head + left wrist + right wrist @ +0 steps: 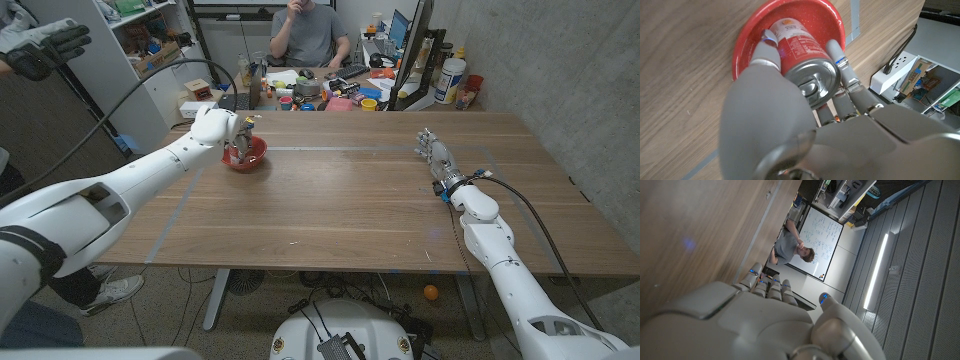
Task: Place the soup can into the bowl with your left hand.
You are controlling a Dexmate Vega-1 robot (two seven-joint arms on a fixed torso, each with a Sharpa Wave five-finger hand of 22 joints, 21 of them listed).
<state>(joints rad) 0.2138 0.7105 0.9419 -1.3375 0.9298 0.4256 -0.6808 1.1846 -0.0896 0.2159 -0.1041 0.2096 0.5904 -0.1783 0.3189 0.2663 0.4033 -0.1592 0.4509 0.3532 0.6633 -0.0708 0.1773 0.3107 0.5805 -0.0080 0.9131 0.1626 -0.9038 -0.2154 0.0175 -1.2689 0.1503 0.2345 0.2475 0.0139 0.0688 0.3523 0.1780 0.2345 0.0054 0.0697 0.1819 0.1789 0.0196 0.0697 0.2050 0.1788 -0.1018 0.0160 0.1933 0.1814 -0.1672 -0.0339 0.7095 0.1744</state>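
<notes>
The soup can point(800, 55) is sitting inside the red bowl point(747, 37), gripped by the left hand point(790, 125), whose fingers point(837, 52) are wrapping its sides. The left wrist view is showing the can's long axis tilted, pull-tab lid facing the palm and base pointing into the bowl; the head view is showing the left hand point(222, 128) partly covering the bowl point(246, 158) on the table's point(340, 215) left side. On the right, the right hand point(436, 155) is held open above the table, holding nothing, fingers together. A person point(305, 32) is sitting beyond the table.
</notes>
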